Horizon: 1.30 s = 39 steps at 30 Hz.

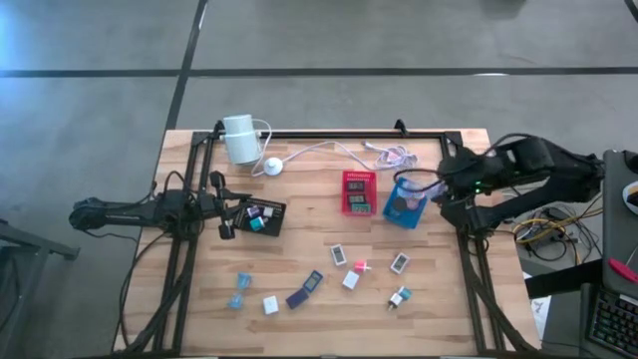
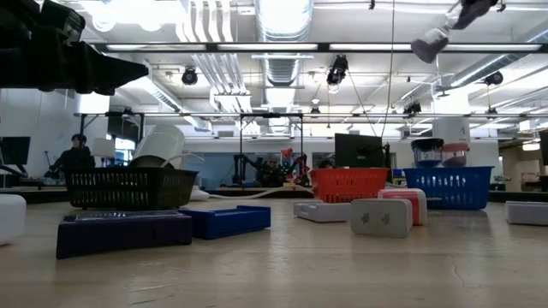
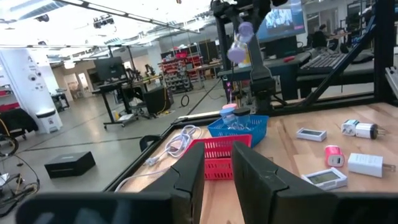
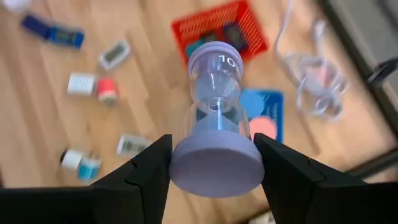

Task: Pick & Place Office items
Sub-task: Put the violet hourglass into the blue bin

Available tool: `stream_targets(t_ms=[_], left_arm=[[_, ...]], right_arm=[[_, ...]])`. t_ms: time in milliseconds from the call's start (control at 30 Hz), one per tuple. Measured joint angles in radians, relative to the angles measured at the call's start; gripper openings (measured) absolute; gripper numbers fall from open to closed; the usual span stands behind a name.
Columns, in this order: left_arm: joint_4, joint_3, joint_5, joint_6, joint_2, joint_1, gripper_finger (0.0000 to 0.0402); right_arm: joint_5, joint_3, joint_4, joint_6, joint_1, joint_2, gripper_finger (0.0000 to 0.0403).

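The right gripper (image 4: 211, 165) is clamped on a small sand timer (image 4: 216, 118) with lilac end caps and a clear waisted body, a "10" printed on its far cap. It looks light and rigid, but the clear middle is probably thin plastic or glass and smooth, so I judge it fragile and prone to slip; the sensible hold is the one seen here, the two fingers pressing on opposite sides of the near cap rather than on the narrow neck. The timer sticks straight out from between the fingers, its far cap pointing down toward the table. In the high view this gripper (image 1: 437, 189) hangs above the blue basket (image 1: 407, 202) at the right rear of the table, just beside the red basket (image 1: 358, 191); in the right wrist view a pink round piece (image 4: 265, 127) already lies in the blue basket under the timer. A tilted release could let the timer roll or knock the rim, so it wants lowering well inside the walls. The left gripper (image 3: 217, 174) waits over the black basket (image 1: 262, 215) on the left, its fingers a little apart and holding nothing. The other office items (image 1: 348, 280) lie scattered on the front of the wooden table (image 1: 449, 319), well apart from both grippers.
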Motion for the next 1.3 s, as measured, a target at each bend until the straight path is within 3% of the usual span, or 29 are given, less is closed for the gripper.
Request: stream_targets(t_ms=[267,633,867,1300], left_arm=[[-0.009,0.0,0.001,-0.019,0.0,0.0,0.0083],[-0.054,0.0,0.001,-0.019,0.004,0.0,0.0083],[-0.06,0.0,0.001,-0.023,0.004,0.0,0.0083],[-0.06,0.0,0.0,-0.066,0.005,0.001,0.0083]], right_arm=[[-0.197,0.039,-0.043,-0.104,-0.076,0.168,0.0198],[-0.291,-0.024,-0.043,-0.303,-0.211,0.307,0.0198],[-0.292,-0.07,-0.043,-0.427,-0.268,0.328,0.0198],[-0.167,-0.175,-0.05,-0.613,-0.226,0.337,0.0198]])
